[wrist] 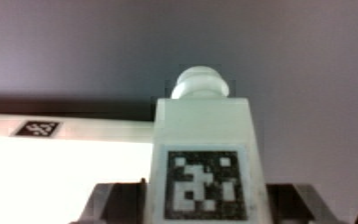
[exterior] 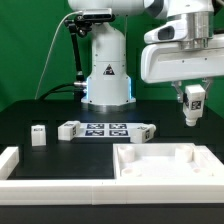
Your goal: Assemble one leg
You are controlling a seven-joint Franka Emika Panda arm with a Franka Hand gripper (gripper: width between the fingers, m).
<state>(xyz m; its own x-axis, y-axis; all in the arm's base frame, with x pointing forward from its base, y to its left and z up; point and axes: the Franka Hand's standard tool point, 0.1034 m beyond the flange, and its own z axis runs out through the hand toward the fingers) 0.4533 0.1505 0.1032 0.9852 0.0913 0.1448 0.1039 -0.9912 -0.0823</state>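
My gripper (exterior: 192, 98) hangs at the exterior view's right, above the table, shut on a leg (exterior: 192, 108), a small white post with a black-and-white tag. In the wrist view the leg (wrist: 204, 140) stands out between the dark fingers (wrist: 123, 203), tag facing the camera, its rounded peg end pointing away; the gripper (wrist: 204, 208) clamps its near end. The large white tray-like part (exterior: 170, 172) lies below the held leg at the front right, apart from it. Its edge with a small tag also shows in the wrist view (wrist: 51, 150).
The marker board (exterior: 105, 129) lies mid-table. Loose white legs lie beside it: one on the left (exterior: 38, 134), one at its left end (exterior: 69, 129), one at its right end (exterior: 146, 130). A white raised border (exterior: 12, 160) runs along the front left. The robot base (exterior: 106, 70) stands behind.
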